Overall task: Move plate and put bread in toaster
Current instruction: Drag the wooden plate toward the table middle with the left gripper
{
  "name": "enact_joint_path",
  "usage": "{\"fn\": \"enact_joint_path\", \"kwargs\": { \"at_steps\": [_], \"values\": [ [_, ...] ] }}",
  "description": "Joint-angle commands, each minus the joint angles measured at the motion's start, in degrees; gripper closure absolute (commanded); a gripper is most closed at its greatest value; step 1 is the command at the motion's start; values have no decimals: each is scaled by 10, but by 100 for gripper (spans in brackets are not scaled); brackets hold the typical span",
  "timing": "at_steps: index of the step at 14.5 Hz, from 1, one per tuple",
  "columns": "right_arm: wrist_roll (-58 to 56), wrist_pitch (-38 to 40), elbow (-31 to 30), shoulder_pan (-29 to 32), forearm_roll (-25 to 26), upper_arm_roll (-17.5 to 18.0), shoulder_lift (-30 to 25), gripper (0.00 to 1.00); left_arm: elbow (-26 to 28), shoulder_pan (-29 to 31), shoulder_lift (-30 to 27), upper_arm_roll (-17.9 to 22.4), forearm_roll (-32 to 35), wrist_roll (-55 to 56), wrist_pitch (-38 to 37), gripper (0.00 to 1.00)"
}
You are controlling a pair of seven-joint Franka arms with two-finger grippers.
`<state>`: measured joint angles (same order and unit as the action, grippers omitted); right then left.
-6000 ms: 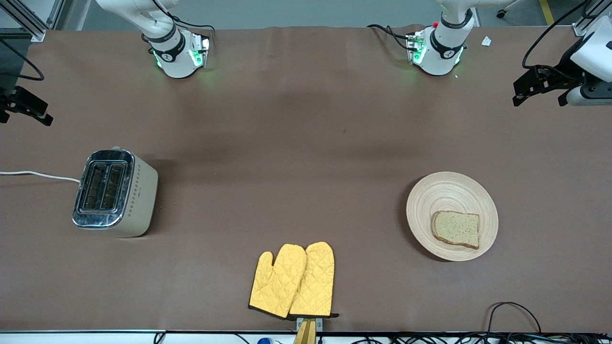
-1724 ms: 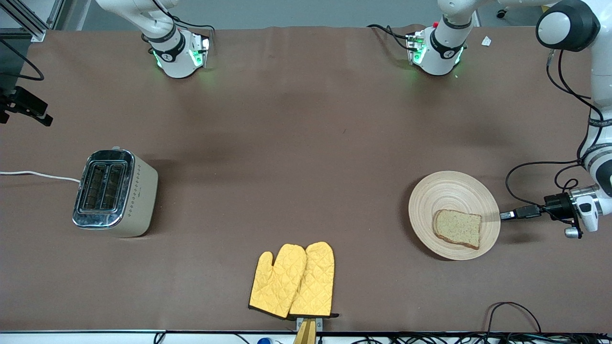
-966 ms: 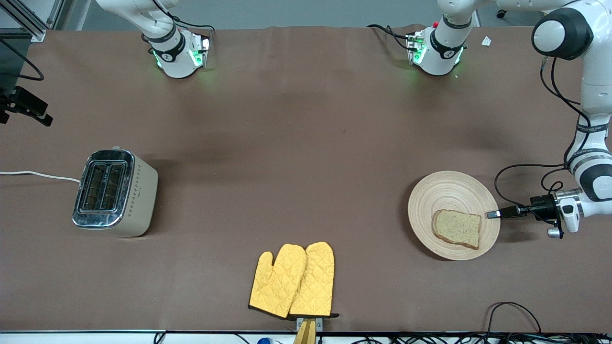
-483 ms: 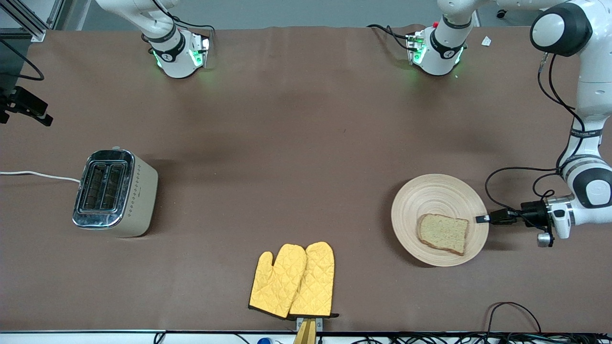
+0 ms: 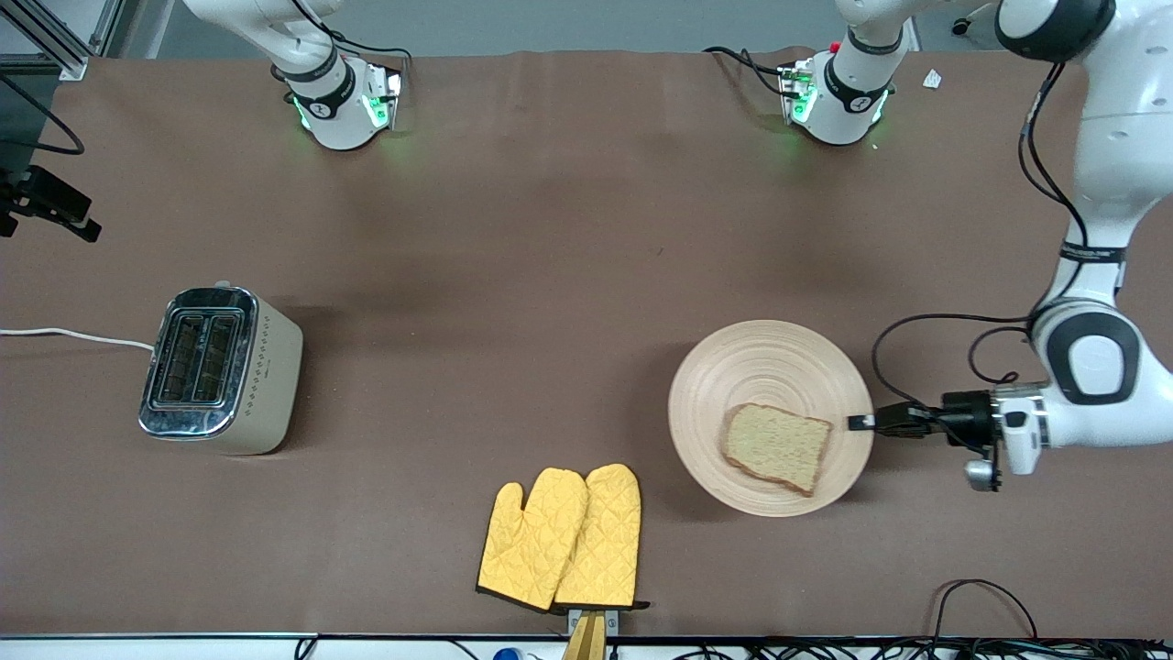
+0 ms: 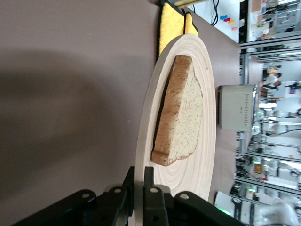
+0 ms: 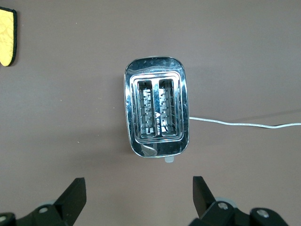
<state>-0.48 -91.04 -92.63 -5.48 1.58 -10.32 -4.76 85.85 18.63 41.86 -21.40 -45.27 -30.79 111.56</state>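
The left gripper is clamped on the rim of the plate, at the edge toward the left arm's end of the table; in the left wrist view its black fingers pinch the pale wooden rim between them. The plate is held above the brown table, and the bread lies on it, on the part nearer the front camera, close to the pinched edge. Just beside the plate, nearer the camera, lie two yellow oven mitts. The toaster stands well apart at the right arm's end, its white cord trailing off the table edge. The right gripper waits spread wide above the toaster's chrome top.
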Motion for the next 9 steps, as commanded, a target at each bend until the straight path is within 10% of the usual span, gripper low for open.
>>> {"fn": "enact_joint_path", "kwargs": {
  "at_steps": [1, 9],
  "values": [
    [-8, 1, -3, 8, -3, 5, -4, 0, 108, -6, -55, -49, -49, 1, 72, 100],
    [-8, 1, -3, 8, -4, 5, -4, 0, 221, -49, -15, -179, -161, -13, 363, 99]
  ]
}}
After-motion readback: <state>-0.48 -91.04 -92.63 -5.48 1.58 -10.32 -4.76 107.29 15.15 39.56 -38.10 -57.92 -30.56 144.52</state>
